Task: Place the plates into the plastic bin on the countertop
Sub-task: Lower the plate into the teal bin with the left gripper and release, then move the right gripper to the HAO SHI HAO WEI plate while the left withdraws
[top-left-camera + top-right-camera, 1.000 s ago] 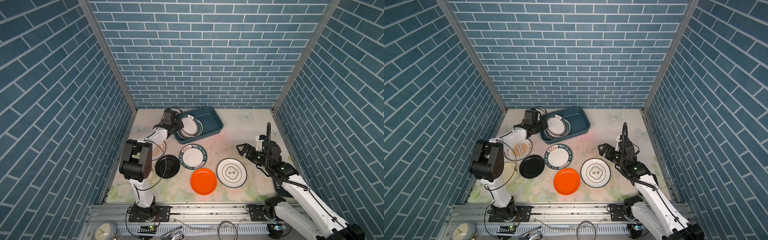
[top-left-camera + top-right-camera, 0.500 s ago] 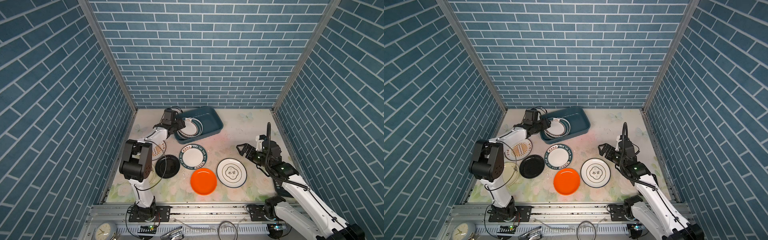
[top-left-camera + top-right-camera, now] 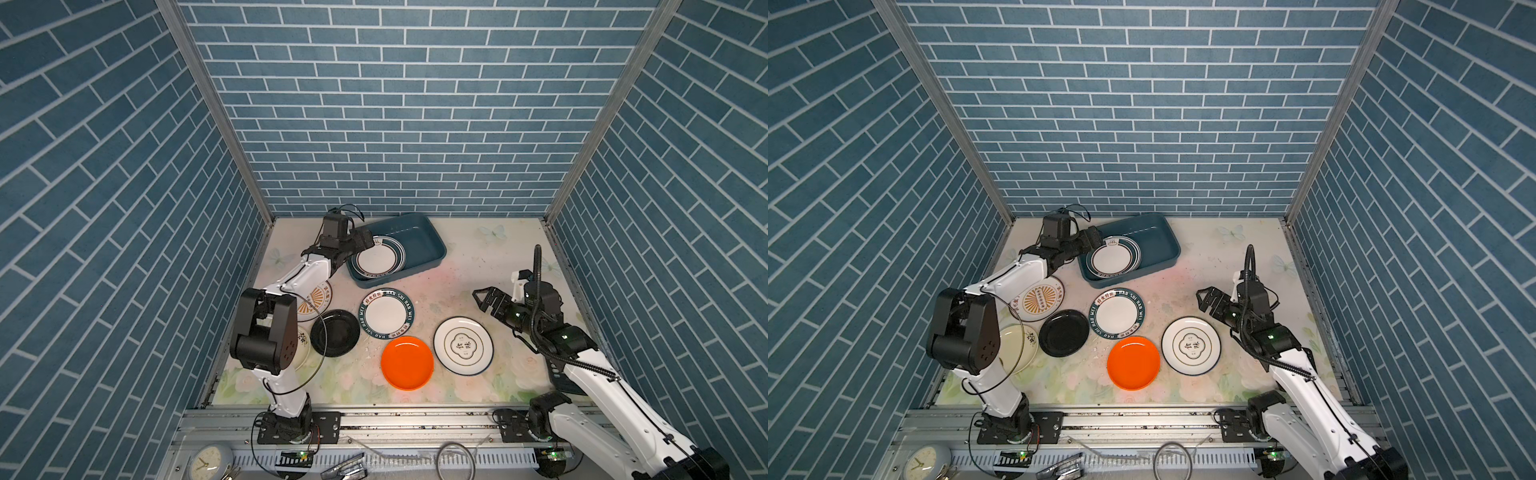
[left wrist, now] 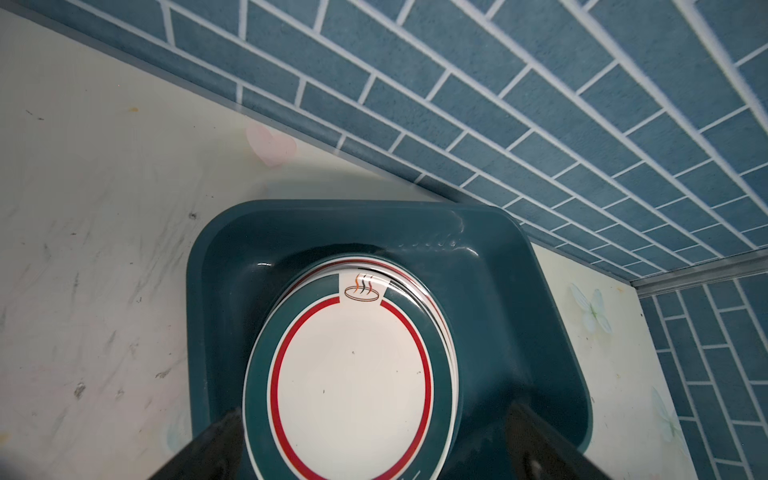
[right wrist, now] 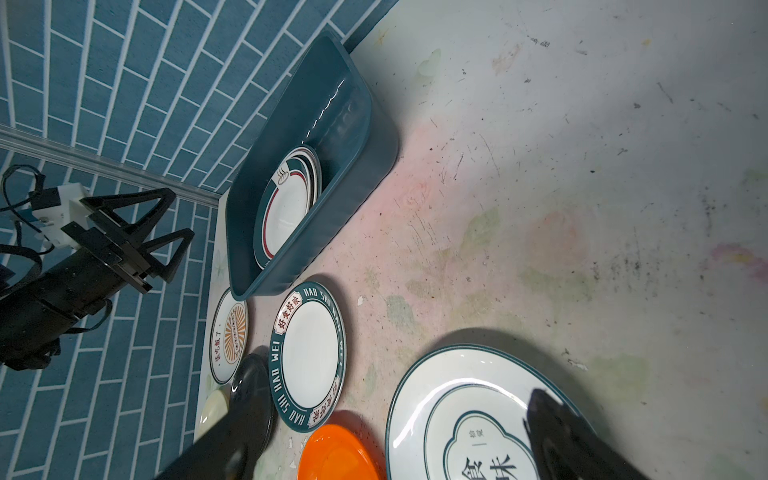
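The teal plastic bin (image 3: 432,245) (image 3: 1167,245) (image 4: 519,316) (image 5: 357,166) stands at the back of the countertop (image 3: 478,266). A red-ringed teal plate (image 3: 378,259) (image 3: 1114,257) (image 4: 353,374) (image 5: 286,203) lies in it on another plate. My left gripper (image 3: 359,243) (image 3: 1094,241) (image 4: 374,436) hangs open over the bin's left end, holding nothing. In front lie a lettered teal plate (image 3: 387,313), orange plate (image 3: 407,363), Chinese-character plate (image 3: 463,345), black plate (image 3: 334,332), sunburst plate (image 3: 316,301) and cream plate (image 3: 301,353), partly under the left arm. My right gripper (image 3: 484,297) (image 3: 1208,299) (image 5: 395,436) is open and empty above the character plate's far edge.
Blue brick walls close in the counter on three sides. A metal rail (image 3: 415,419) runs along the front edge, with a round white clock (image 3: 205,461) below it. The bin's right half (image 3: 411,232) holds nothing.
My left gripper has opened and let go of the red-ringed plate, which went from tilted to lying flat in the bin. The right arm has not moved.
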`<state>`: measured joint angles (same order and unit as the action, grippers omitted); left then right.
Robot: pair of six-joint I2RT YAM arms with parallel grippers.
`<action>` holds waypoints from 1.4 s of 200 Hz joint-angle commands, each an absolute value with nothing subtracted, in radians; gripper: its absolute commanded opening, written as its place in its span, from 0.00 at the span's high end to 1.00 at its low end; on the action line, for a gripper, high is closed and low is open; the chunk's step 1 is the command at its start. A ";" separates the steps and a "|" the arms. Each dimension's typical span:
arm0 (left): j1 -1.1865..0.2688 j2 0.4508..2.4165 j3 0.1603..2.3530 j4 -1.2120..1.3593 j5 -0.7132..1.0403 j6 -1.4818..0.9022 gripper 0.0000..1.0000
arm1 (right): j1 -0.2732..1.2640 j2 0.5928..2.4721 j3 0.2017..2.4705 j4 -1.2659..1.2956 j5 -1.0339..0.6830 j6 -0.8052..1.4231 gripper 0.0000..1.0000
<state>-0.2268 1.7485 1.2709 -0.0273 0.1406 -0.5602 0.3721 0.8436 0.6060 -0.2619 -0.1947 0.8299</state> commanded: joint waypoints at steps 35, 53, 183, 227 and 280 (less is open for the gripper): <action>-0.228 1.608 1.171 -0.002 0.155 -0.564 0.00 | 0.370 0.862 0.611 -0.259 -0.188 0.806 0.03; -0.233 1.548 1.107 0.013 0.156 -0.585 0.00 | 0.369 0.876 0.614 -0.256 -0.193 0.803 0.03; -0.233 1.098 0.703 -0.107 0.126 -0.598 0.00 | 0.376 1.222 0.692 -0.104 -0.461 0.749 0.05; -0.229 1.062 0.631 -0.094 0.150 -0.615 0.00 | 0.402 1.290 0.684 -0.056 -0.460 0.752 0.07; -0.227 1.075 0.579 -0.012 0.231 -0.669 0.00 | 0.464 1.368 0.705 -0.006 -0.432 0.785 0.15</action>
